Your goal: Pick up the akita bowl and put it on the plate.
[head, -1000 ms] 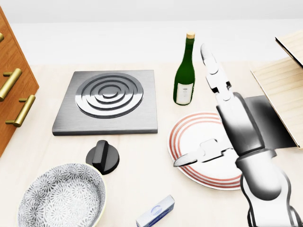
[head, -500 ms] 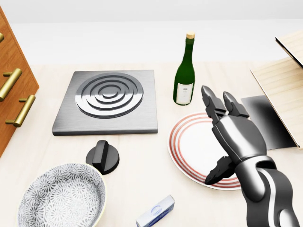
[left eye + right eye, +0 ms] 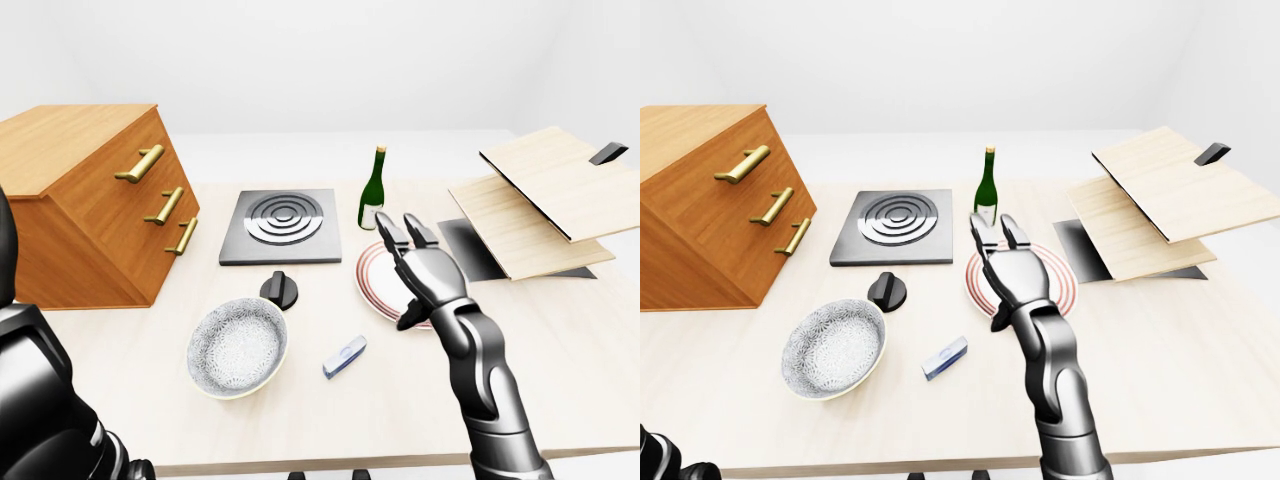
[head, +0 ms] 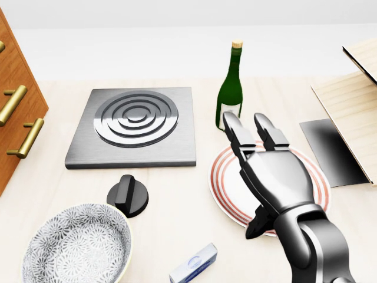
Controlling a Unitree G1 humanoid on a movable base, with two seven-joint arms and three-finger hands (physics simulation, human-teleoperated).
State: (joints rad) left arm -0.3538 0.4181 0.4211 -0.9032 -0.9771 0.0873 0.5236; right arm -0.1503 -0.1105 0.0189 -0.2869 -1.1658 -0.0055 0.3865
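Observation:
The akita bowl [image 4: 76, 247], white with a fine grey pattern, stands on the table at the bottom left of the head view, with nothing in it. The plate [image 4: 225, 178], white with red rings, lies to the right of the middle. My right hand [image 4: 247, 162] hovers over the plate, palm up-tilted, fingers spread open and holding nothing. It hides much of the plate's middle and right. It is well apart from the bowl, to the bowl's right. Only my left arm's upper part [image 3: 40, 400] shows at the left-eye view's bottom left; the left hand is out of view.
A green wine bottle [image 4: 230, 94] stands just above the plate. A grey burner plate [image 4: 134, 125], a black knob [image 4: 128, 196] and a small blue-white box [image 4: 194, 263] lie between bowl and plate. A wooden drawer chest [image 3: 95, 200] stands left; wooden boards [image 3: 540, 195] stand right.
My right hand has swung left and lower, from over the plate's right part to over the plate's middle, fingers still spread. Bowl, plate and camera have not moved.

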